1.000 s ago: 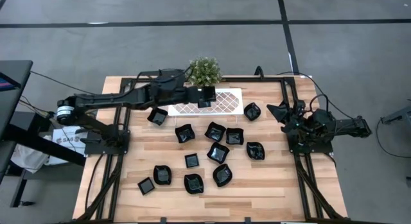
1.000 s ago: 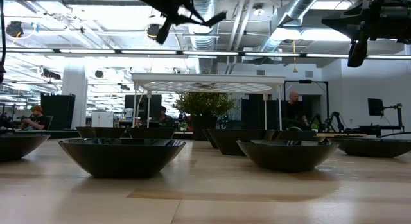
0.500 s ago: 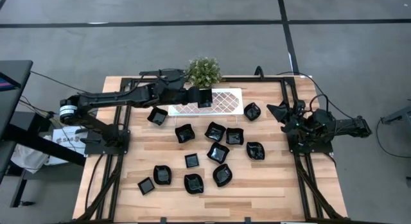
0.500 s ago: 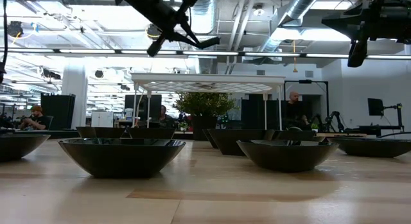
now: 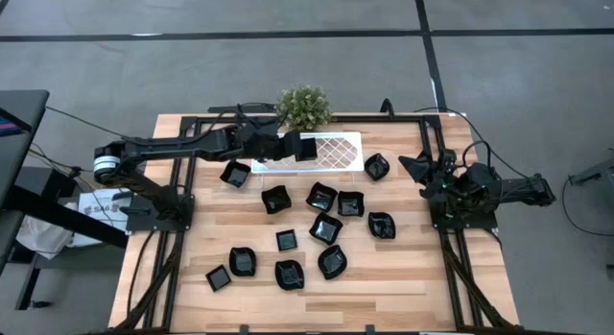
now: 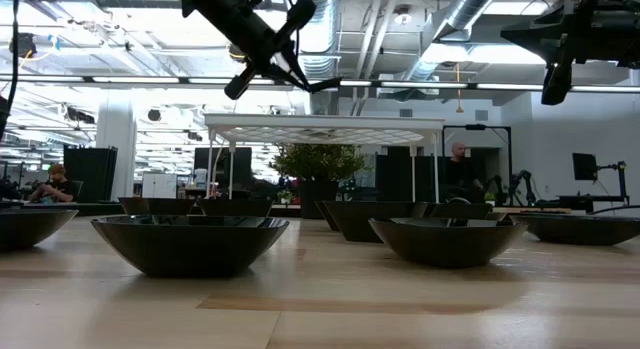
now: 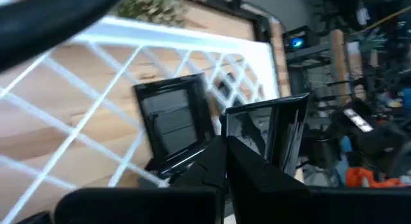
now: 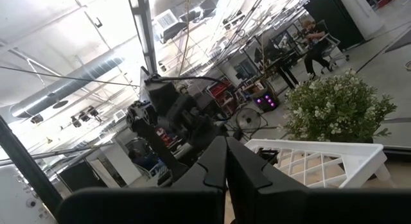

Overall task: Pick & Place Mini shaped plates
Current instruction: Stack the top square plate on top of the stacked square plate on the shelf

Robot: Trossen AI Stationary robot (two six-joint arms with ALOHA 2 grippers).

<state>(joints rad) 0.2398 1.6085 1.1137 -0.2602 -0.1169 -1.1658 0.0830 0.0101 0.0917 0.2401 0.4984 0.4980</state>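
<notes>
Over the white lattice tray [image 5: 338, 153] at the far side of the table [image 5: 403, 292], my left gripper [image 5: 303, 148] hangs with its arm stretched in from the left edge. Fingers are pressed together, pinching the rim of one black dish. In the left wrist view this held plate [image 7: 270, 131] stands nearly upright just past the fingertips. A second one, a square plate [image 7: 172, 121], lies flat on the lattice right beside it. In the low view the gripper is high above the table with a thin dark edge sticking out of it, well clear of the tray top.

Rest of the mini shaped plates [image 5: 321, 196] are loose on the wood, twelve by my count. One sits off the tray's left end, one off its right end. A cluster sits mid-table in front of the tray, and a row of four lies nearer the front edge. None is stacked, and most lie a little apart.

The potted plant [image 5: 305, 107] is at the back edge, touching or just behind the tray; I can't tell which.

The right gripper [image 5: 425, 170] is parked at the right side rail, raised, fingers fully together, holding nothing. Its arm is folded back off the table edge.

A person [image 6: 457, 164] stands in the room behind.
</notes>
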